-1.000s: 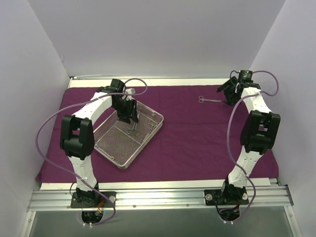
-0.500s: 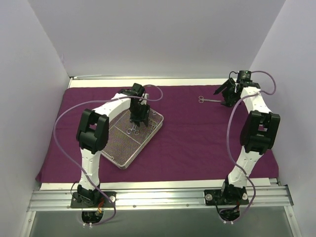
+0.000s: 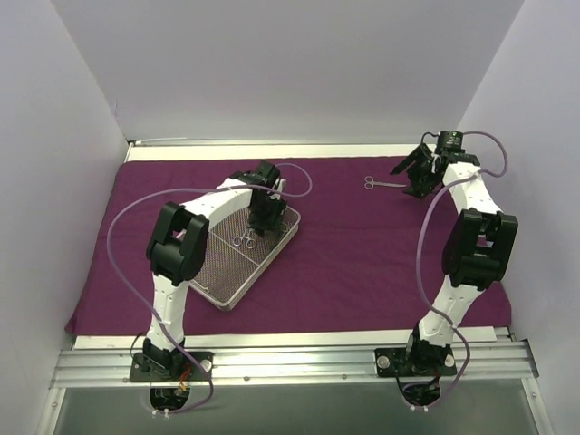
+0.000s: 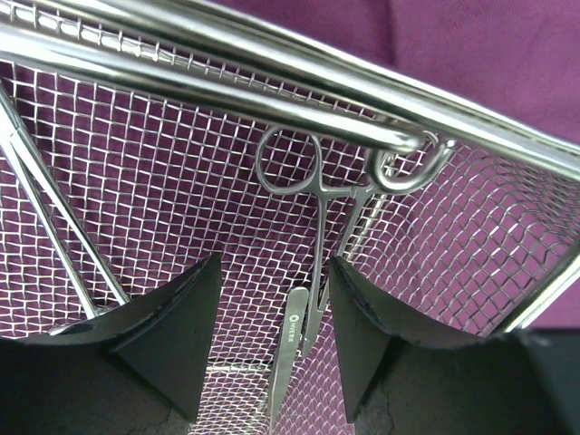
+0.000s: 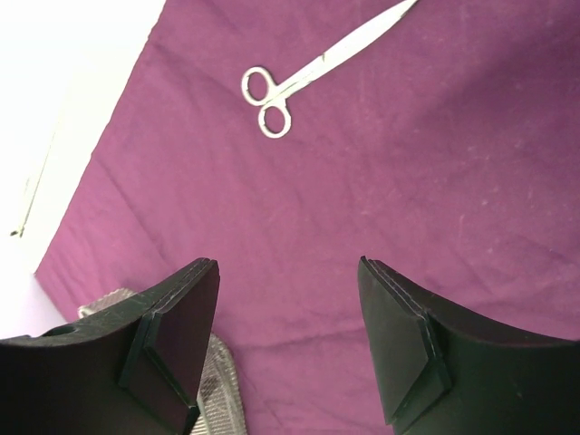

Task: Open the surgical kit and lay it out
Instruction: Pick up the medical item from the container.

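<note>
The dark purple cloth (image 3: 362,263) lies spread flat over the table. On its left stands the silver wire-mesh tray (image 3: 222,304), turned at an angle. My left gripper (image 3: 260,223) hangs open inside the tray's far right corner. In the left wrist view, ring-handled forceps (image 4: 319,195) and flat tweezers (image 4: 288,349) lie on the mesh between its fingers (image 4: 181,335), untouched by them, below the tray's rim (image 4: 227,54). Scissors (image 3: 381,183) lie on the cloth at the far right. My right gripper (image 3: 408,179) hovers open just right of them; the scissors (image 5: 308,72) show ahead of its empty jaws.
White walls close in the table on the left, back and right. A ring-handled tool lies in the tray left of my left fingers. A corner of silver mesh (image 5: 213,390) shows low in the right wrist view. Bare cloth lies between the tray and the scissors.
My left arm has moved a little to the right over the tray, to its far right corner. The right arm has hardly moved.
</note>
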Available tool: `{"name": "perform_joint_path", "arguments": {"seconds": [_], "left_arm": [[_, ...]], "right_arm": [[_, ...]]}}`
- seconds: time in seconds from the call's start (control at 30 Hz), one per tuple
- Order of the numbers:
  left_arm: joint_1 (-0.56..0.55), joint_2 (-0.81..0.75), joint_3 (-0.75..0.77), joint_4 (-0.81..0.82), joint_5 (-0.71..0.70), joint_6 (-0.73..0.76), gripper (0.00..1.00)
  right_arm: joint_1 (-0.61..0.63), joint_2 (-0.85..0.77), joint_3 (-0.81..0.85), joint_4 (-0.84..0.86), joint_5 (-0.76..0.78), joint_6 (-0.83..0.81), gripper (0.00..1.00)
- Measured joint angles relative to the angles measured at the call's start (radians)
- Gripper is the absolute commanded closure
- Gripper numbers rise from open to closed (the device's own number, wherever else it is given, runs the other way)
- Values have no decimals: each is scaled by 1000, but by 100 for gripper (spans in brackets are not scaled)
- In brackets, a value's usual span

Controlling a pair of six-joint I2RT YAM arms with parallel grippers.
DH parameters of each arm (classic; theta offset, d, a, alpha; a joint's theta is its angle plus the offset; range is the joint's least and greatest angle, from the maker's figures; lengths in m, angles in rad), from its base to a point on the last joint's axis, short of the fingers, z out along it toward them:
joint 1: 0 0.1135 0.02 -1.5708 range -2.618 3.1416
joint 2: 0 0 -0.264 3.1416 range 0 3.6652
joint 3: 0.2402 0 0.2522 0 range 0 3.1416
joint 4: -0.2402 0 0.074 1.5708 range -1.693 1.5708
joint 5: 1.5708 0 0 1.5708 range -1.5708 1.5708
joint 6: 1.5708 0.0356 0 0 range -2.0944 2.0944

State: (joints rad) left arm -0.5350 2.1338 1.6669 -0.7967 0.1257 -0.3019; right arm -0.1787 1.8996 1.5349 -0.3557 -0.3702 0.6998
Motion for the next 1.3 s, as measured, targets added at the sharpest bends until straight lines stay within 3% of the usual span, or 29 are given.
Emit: {"name": "perform_joint_path", "arguments": {"seconds": [0.3, 0.47, 0.57, 0.83, 0.93, 1.3], "left_arm": [[-40, -25, -63, 71, -87, 25, 41], [-57, -21, -63, 71, -167, 14, 48], [-67, -8, -42, 48, -219, -11, 60], [-55, -34, -73, 58, -276, -55, 82], [-35, -40, -83, 56, -290, -56, 98], [61, -55, -82, 17, -322, -28, 98]], "right_arm": [[34, -71, -19, 8, -14, 10, 37], [55, -80, -23, 8, -18, 14, 37], [68, -80, -23, 8, -19, 15, 37], [87, -80, -23, 6, -19, 16, 38], [89, -80, -22, 6, -19, 16, 38], [114, -21, 55, -32, -7, 9, 38]]}}
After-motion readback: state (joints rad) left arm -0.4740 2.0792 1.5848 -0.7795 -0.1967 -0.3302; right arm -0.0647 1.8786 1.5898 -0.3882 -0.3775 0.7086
